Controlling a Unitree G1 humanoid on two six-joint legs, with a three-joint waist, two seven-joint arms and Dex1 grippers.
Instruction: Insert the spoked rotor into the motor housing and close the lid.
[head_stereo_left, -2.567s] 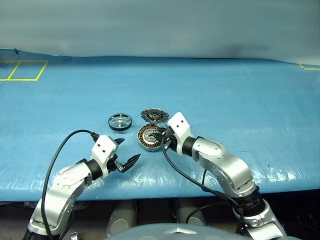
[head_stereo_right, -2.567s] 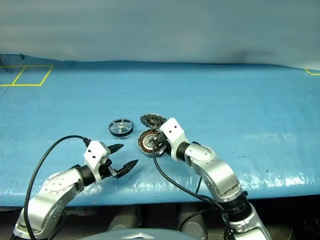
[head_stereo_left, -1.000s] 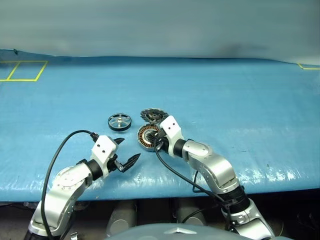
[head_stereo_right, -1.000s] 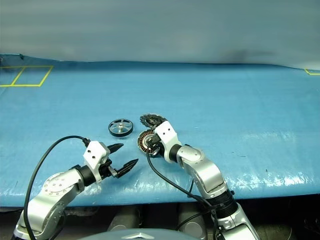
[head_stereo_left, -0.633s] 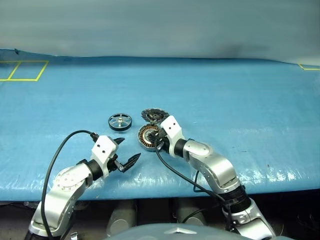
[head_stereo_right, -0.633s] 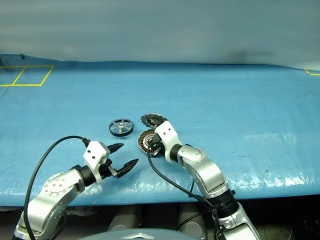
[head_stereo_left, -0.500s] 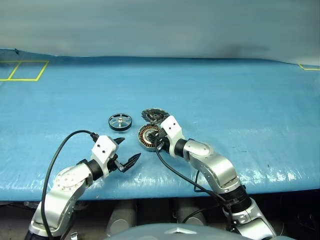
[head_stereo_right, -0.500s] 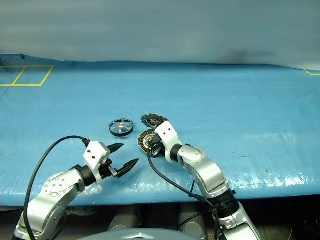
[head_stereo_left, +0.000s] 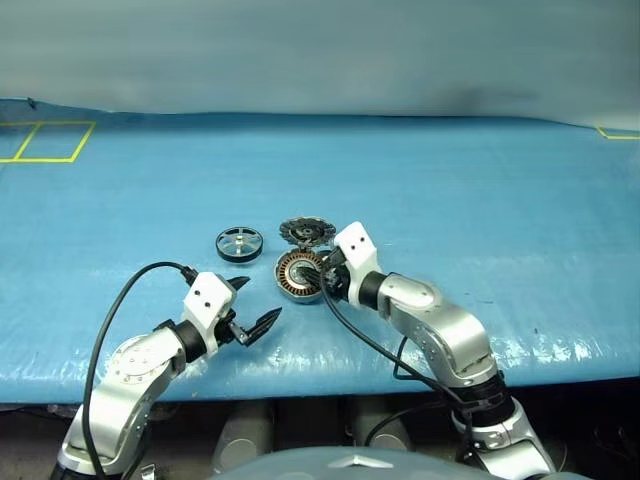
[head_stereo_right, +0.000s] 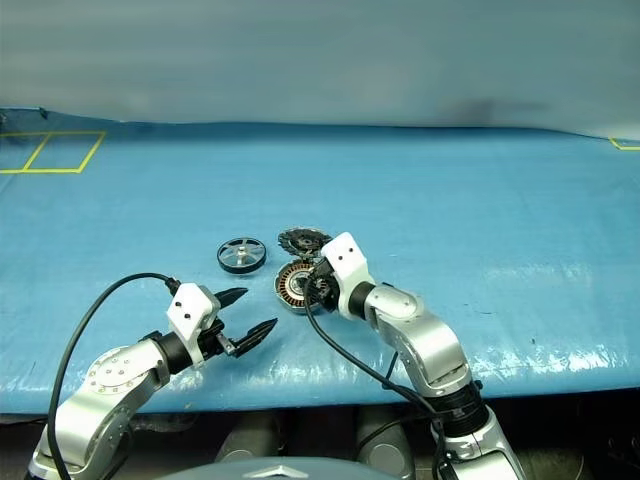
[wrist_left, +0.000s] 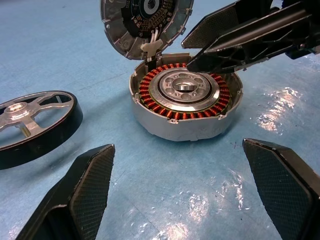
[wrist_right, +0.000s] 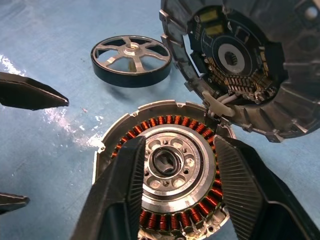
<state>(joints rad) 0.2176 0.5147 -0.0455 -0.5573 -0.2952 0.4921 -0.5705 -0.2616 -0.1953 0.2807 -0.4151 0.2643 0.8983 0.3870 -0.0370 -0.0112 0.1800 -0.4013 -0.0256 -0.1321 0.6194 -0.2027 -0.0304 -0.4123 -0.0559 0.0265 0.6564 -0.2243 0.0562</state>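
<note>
Left eye view | spoked rotor (head_stereo_left: 240, 243) was seen flat, left of motor housing (head_stereo_left: 300, 275) | spread left gripper (head_stereo_left: 252, 305) lay nearer | right gripper (wrist_right: 175, 187), part-open and empty, was poised over housing

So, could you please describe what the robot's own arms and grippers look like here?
Both arms are rounded silver-grey metal segments with black joint bands. Each wrist carries a white block with small dark dots. The left gripper and right gripper each have two black, pointed fingers; their inner pads show a fine cross-hatched texture. A black cable loops loosely along each arm.
</note>
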